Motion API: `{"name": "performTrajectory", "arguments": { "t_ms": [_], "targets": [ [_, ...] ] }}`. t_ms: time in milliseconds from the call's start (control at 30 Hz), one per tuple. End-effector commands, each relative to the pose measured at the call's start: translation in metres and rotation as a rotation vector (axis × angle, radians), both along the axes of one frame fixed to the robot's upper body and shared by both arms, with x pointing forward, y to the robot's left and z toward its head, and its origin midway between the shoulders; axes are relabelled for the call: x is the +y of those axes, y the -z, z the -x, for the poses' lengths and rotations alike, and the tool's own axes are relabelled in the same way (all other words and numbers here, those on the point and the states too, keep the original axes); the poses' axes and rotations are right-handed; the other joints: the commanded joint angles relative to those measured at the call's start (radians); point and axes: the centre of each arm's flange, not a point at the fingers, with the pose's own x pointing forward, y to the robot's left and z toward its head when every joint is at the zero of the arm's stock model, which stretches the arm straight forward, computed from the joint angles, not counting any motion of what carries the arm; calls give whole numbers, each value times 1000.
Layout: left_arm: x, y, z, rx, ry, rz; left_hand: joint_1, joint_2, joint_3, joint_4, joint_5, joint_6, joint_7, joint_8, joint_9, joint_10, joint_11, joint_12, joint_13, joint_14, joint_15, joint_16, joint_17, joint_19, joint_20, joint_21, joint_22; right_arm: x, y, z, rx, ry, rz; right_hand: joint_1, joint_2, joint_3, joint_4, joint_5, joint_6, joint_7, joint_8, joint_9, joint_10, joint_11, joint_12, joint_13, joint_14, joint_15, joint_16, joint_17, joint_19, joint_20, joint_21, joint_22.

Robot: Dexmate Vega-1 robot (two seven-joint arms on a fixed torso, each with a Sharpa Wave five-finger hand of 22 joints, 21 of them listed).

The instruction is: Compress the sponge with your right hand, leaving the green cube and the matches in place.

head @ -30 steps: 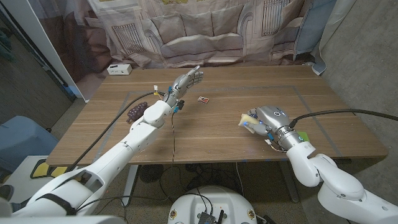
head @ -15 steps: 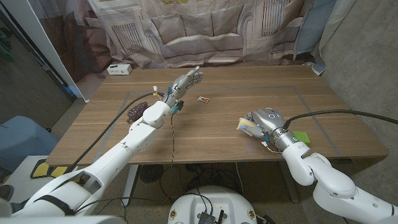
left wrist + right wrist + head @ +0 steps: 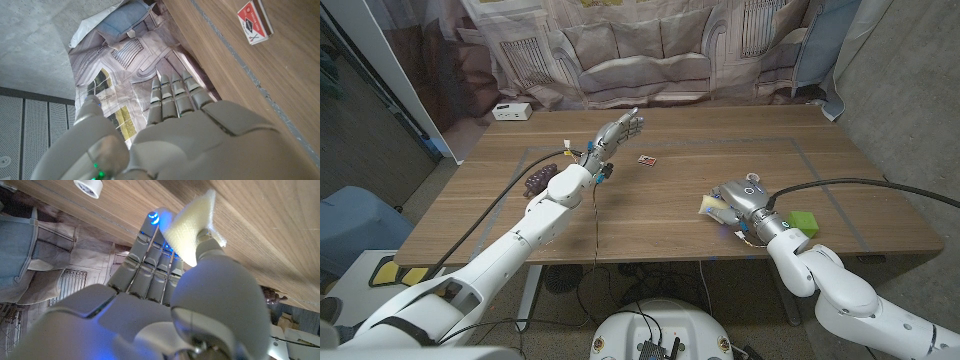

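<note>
Sponge (image 3: 713,206) sits near the right front of the counter (image 3: 660,220), pale yellow, its near part under our right hand (image 3: 745,198), whose fingers wrap it, so we count it as grasped. In the right wrist view a corner of the sponge (image 3: 192,227) sticks out between thumb and fingers

We judge it light, soft and springy: it should give easily under a squeeze and spring back on letting go. It may slide on the wood, so best to grip across its broad faces with the thumb opposing the fingers, centred, not on that corner

Green cube (image 3: 804,220) lies just beside the right wrist, on the far-right side, and looks untouched. Risk: the forearm nudges it. Matches (image 3: 646,158) are well apart, mid-counter, near our left hand (image 3: 620,131), which is raised, fingers straight, holding nothing
</note>
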Motion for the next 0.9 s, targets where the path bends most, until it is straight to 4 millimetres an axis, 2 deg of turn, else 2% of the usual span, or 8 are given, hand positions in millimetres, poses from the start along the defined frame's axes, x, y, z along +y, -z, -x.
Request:
{"name": "performTrajectory", "arguments": {
  "t_ms": [33, 100, 300, 333, 700, 900],
  "targets": [
    [4, 4, -1, 3, -1, 8, 0, 4, 0, -6, -1, -4, 0, -2, 5, -1, 4, 0, 4, -1, -2, 0, 6, -5, 1, 2, 6, 2, 5, -8, 35, 22, 43, -8, -1, 0, -2, -4, -6, -2, 5, 4, -1, -4, 7, 3, -2, -38, 5, 4, -1, -41, -3, 3],
    [5, 5, -2, 5, -3, 9, 0, 4, 0, -6, -1, -4, 0, -2, 5, -1, 2, 1, 4, -1, -1, -1, 6, -5, 1, 2, 6, 3, 6, -9, 39, 24, 47, -9, -1, 0, -3, -4, -7, -2, 5, 4, -1, 2, 7, 3, -3, -36, 5, 4, -2, -41, -4, 3],
    [5, 5, -2, 6, -3, 16, 0, 5, 0, -6, -1, -3, 0, -2, 5, -1, 3, 0, 4, -1, -1, 0, 6, -5, 1, 2, 6, 3, 9, -12, 41, 36, 78, -11, 0, -1, -4, -3, -9, -3, 5, 4, -3, -3, 8, 4, -6, -38, 4, 5, -2, -40, -5, 3],
    [5, 6, -3, 6, -3, 16, 0, 5, 0, -6, -1, -3, 1, -2, 5, -2, 2, 0, 4, -1, -2, -1, 6, -5, 1, 3, 6, 4, 10, -12, 41, 36, 81, -11, 0, -1, -5, -3, -9, -3, 5, 4, -4, 3, 8, 3, -6, -37, 5, 5, -2, -40, -6, 3],
    [4, 6, -5, 11, -1, 17, 0, 5, 0, -7, -1, -4, 2, -2, 5, -2, 2, 1, 4, -1, -1, 0, 6, -5, 0, 3, 6, 3, 13, -18, 72, 46, 90, -20, 0, -4, -5, -4, -14, -3, 4, 4, -12, -11, 8, 5, -11, -34, 3, 5, -5, -39, -10, 3],
    [4, 6, -5, 13, -4, 15, 0, 5, 1, -7, -1, -5, 1, -2, 5, -2, 3, 0, 4, -1, 0, 0, 6, -5, 1, 3, 6, 3, 14, -20, 82, 57, 91, -26, -4, -7, -5, -5, -21, -3, 3, 5, -19, -3, 7, 6, -19, -34, -1, 5, -12, -35, -14, 3]
  ]
}}
